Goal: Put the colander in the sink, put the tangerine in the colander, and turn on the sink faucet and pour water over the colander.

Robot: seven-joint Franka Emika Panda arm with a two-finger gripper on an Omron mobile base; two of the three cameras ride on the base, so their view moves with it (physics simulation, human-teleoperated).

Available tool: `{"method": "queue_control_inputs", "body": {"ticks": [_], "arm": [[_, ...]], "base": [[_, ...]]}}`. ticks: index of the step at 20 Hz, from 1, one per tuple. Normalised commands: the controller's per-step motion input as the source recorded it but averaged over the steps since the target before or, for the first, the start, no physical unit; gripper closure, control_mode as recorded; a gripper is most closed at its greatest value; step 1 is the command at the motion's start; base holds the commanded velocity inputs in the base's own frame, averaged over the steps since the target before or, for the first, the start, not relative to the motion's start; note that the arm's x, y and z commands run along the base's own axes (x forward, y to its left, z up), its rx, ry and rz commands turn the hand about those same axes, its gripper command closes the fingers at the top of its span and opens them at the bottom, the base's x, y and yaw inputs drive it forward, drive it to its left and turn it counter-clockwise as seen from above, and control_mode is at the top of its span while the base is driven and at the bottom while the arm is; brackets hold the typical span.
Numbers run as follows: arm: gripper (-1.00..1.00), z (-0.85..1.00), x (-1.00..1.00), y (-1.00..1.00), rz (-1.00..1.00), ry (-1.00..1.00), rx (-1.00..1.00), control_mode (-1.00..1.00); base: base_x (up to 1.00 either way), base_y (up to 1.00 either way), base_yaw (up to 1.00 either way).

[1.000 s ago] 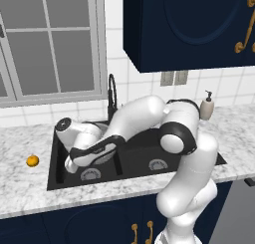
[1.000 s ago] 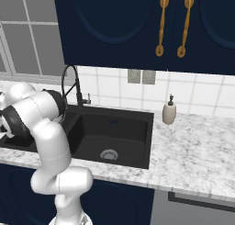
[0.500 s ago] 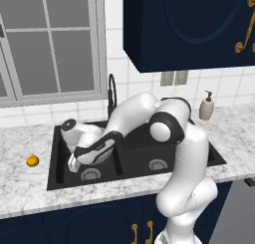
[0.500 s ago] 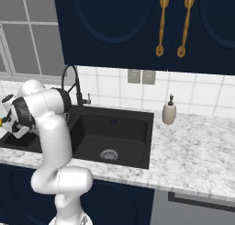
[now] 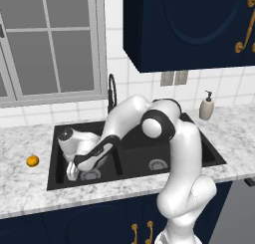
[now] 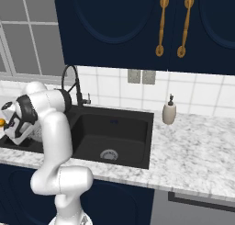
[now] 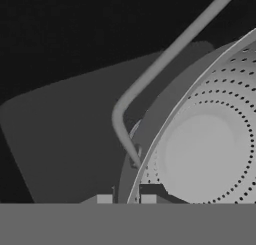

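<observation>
Colander [image 7: 210,149] rim between our jaws [image 7: 126,199], which clamp it low in the left basin of the sink [image 5: 134,138], its holed bowl tilted above the basin floor; tangerine [image 5: 32,161] on the bench [image 5: 25,188] left of the sink; faucet [image 5: 111,91] behind the basin.

Even, flat, shadowless rendered light

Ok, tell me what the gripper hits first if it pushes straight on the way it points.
Most likely the colander: the gripper straddles its rim already. Beyond it lies the dark floor of the sink, though depth is unclear.
</observation>
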Motion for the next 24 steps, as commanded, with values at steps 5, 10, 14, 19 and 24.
{"method": "queue_control_inputs", "body": {"ticks": [5, 10, 14, 19, 24], "arm": [[1.00, -0.28, 0.00, -0.37, 0.00, 0.07, 0.00, -1.00], [1.00, -0.24, 0.02, -0.51, 0.00, 0.05, 0.00, -1.00], [1.00, -0.33, 0.19, -0.25, 0.00, 0.03, 0.00, -1.00], [1.00, -0.35, 0.48, -0.07, 0.00, -0.02, 0.00, -1.00], [1.00, -0.27, 0.53, 0.00, 0.00, 0.00, 0.00, -1.00]], "base": [[0.00, 0.00, 0.00], [0.00, 0.00, 0.00], [0.00, 0.00, 0.00], [0.00, 0.00, 0.00], [0.00, 0.00, 0.00]]}}
